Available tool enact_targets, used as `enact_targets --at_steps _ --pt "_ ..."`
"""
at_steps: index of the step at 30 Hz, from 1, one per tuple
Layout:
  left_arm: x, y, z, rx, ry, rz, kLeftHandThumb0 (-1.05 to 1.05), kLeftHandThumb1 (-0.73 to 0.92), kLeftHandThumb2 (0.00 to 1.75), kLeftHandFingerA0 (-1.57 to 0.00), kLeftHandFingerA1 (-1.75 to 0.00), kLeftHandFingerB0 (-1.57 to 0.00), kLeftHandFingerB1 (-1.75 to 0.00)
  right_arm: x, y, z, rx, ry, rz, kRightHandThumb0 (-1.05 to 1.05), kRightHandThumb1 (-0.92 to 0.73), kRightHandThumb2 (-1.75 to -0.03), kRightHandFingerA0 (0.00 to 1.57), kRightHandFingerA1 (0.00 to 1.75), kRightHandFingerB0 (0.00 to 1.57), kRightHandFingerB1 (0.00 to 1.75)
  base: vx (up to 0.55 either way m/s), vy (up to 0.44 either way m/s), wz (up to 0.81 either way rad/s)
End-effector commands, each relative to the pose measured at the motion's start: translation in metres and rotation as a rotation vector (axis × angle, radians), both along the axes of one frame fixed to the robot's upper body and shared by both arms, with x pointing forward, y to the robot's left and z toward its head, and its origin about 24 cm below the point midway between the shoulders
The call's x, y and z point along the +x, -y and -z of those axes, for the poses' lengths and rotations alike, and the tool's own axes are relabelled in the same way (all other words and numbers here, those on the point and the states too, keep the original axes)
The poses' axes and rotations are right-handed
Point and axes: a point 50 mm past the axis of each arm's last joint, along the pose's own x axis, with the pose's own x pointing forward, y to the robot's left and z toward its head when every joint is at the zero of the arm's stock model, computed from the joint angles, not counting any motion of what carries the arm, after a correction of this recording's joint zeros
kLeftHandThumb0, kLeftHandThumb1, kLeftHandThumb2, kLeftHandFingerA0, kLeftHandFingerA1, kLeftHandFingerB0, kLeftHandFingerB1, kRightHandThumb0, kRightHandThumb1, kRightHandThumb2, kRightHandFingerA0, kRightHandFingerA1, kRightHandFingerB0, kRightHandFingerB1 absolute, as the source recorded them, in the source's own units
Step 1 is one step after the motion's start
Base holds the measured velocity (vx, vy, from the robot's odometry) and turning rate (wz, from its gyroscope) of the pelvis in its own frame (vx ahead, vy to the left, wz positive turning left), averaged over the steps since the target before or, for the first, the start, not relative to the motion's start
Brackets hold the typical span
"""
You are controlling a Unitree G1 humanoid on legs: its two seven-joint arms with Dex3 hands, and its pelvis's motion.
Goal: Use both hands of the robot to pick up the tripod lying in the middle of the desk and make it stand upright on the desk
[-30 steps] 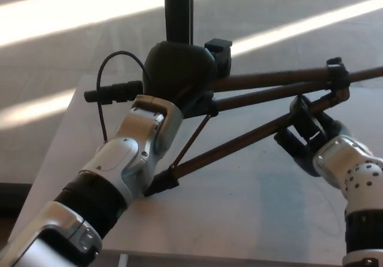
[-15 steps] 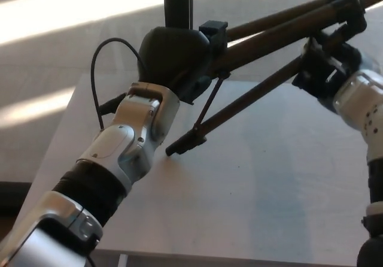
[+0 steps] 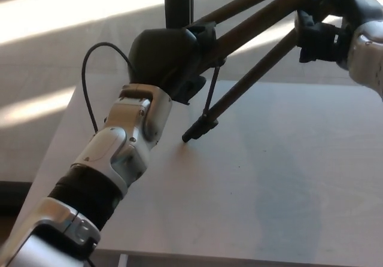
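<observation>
A black pole [image 3: 178,3] rises out of the top centre of the frame, just behind the left hand [image 3: 164,60], and its base is hidden by that hand. A thin black cable [image 3: 87,81] loops out from the wrist at left centre and curves back down beside the silver-white forearm [image 3: 122,144], which crosses the lower left of the frame over the desk [image 3: 269,189]. The tripod [image 3: 257,15] is lifted and tilted: its brown legs, clenched near their lower ends in the left hand's fingers, run up to the hub at the upper right. The right hand [image 3: 326,24] is in the upper right, wrapped around the legs near their far ends. One leg slants down from the bundle, and its black foot [image 3: 197,128] sits at or just above the desk at centre; contact cannot be told. A thin brace [image 3: 210,90] links that leg to the other legs. The desk's left edge runs diagonally from left centre down to the lower left, and its near edge crosses the bottom. Floor with bright sun stripes [image 3: 72,6] lies beyond, at upper left. The desk surface in the centre right and lower right lies bare, well apart from both arms
</observation>
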Motion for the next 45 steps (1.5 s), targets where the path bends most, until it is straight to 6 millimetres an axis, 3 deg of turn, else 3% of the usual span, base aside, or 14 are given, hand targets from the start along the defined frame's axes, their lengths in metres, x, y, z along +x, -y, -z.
enact_targets --at_steps 1,16,17,18,21,22,25,28,34,37,39,41,44,45 --pt "-0.003 -0.004 0.019 -0.002 -0.077 -0.029 -0.16 0.47 0.85 -0.88 -1.75 -0.71 -1.6 0.004 0.0 -0.043 -0.329 0.048 -0.033 -0.28 -0.45 -1.12 0.98 1.75 0.72 1.7 0.0 0.0 0.0" --pt "-0.009 -0.004 0.035 -0.053 -0.165 -0.065 -0.19 0.62 0.73 -0.83 -1.75 -0.59 -1.66 0.009 -0.024 -0.088 -0.575 0.12 -0.087 -0.3 -0.52 -0.99 0.96 1.75 0.66 1.61 0.0 0.0 0.0" --pt "-0.009 -0.003 0.036 -0.055 -0.166 -0.071 -0.18 0.61 0.73 -0.84 -1.75 -0.61 -1.64 0.008 -0.031 -0.097 -0.59 0.15 -0.104 -0.32 -0.56 -0.95 0.96 1.75 0.63 1.53 0.0 0.0 0.0" --pt "-0.009 -0.002 0.037 -0.06 -0.157 -0.069 -0.17 0.59 0.7 -0.86 -1.75 -0.61 -1.65 0.007 -0.037 -0.103 -0.608 0.174 -0.117 -0.41 -0.52 -1.03 1.21 1.35 0.78 1.06 0.0 0.0 0.0" --pt "-0.01 0.0 0.038 -0.063 -0.156 -0.068 -0.17 0.59 0.7 -0.86 -1.75 -0.61 -1.65 0.008 -0.038 -0.104 -0.618 0.177 -0.121 -0.41 -0.52 -1.03 1.21 1.35 0.78 1.06 0.0 0.0 0.0" --pt "-0.01 0.0 0.036 -0.078 -0.173 -0.067 -0.2 0.64 0.69 -0.86 -1.75 -0.58 -1.65 0.007 -0.045 -0.11 -0.664 0.214 -0.133 -0.29 -0.56 -1.01 1.08 1.74 0.63 1.24 0.0 0.0 0.0" --pt "-0.012 0.0 0.039 -0.087 -0.183 -0.058 -0.19 0.64 0.74 -0.85 -1.75 -0.6 -1.6 0.006 -0.056 -0.114 -0.703 0.178 -0.096 -0.41 -0.66 -0.86 0.91 1.67 0.63 1.22 0.0 0.0 0.0" --pt "-0.014 -0.001 0.046 -0.115 -0.237 -0.083 -0.18 0.63 0.86 -0.82 -1.75 -0.64 -1.54 0.005 -0.067 -0.116 -0.726 0.253 -0.137 -0.31 -0.38 -1.23 0.87 1.7 0.7 1.37 0.0 0.0 0.0" --pt "-0.023 -0.004 0.059 -0.208 -0.255 -0.086 -0.17 0.62 0.9 -0.84 -1.75 -0.66 -1.58 0.003 -0.083 -0.114 -0.77 0.29 -0.185 -0.38 -0.45 -1.09 0.96 1.75 0.78 1.49 0.0 0.0 0.0" --pt "-0.025 -0.004 0.063 -0.242 -0.275 -0.097 -0.2 0.64 0.85 -0.84 -1.75 -0.72 -1.36 0.002 -0.087 -0.114 -0.799 0.349 -0.218 -0.44 -0.44 -1.14 0.98 1.75 0.86 1.55 0.0 0.0 0.0" --pt "-0.026 -0.006 0.065 -0.289 -0.273 -0.11 -0.21 0.6 0.92 -0.86 -1.53 -0.74 -0.85 0.0 -0.096 -0.12 -0.84 0.372 -0.211 -0.46 -0.54 -1.06 0.97 1.75 0.78 1.58 0.0 0.0 0.0" --pt "-0.026 -0.008 0.065 -0.344 -0.296 -0.135 -0.18 0.63 0.81 -0.88 -1.61 -0.75 -0.73 -0.001 -0.101 -0.122 -0.886 0.384 -0.203 -0.44 -0.56 -1.04 1.01 1.75 0.8 1.66 0.0 0.0 0.0" --pt "-0.026 -0.011 0.064 -0.413 -0.304 -0.143 -0.18 0.62 0.89 -0.91 -1.38 -0.69 -0.67 -0.004 -0.105 -0.126 -0.907 0.412 -0.209 -0.45 -0.59 -1.02 1.02 1.75 0.8 1.65 0.0 0.0 0.0" --pt "-0.026 -0.011 0.064 -0.429 -0.308 -0.148 -0.2 0.62 0.9 -0.94 -1.34 -0.64 -0.66 -0.004 -0.106 -0.127 -0.915 0.418 -0.21 -0.5 -0.7 -0.81 1.01 1.75 0.83 1.51 0.0 0.0 0.0"
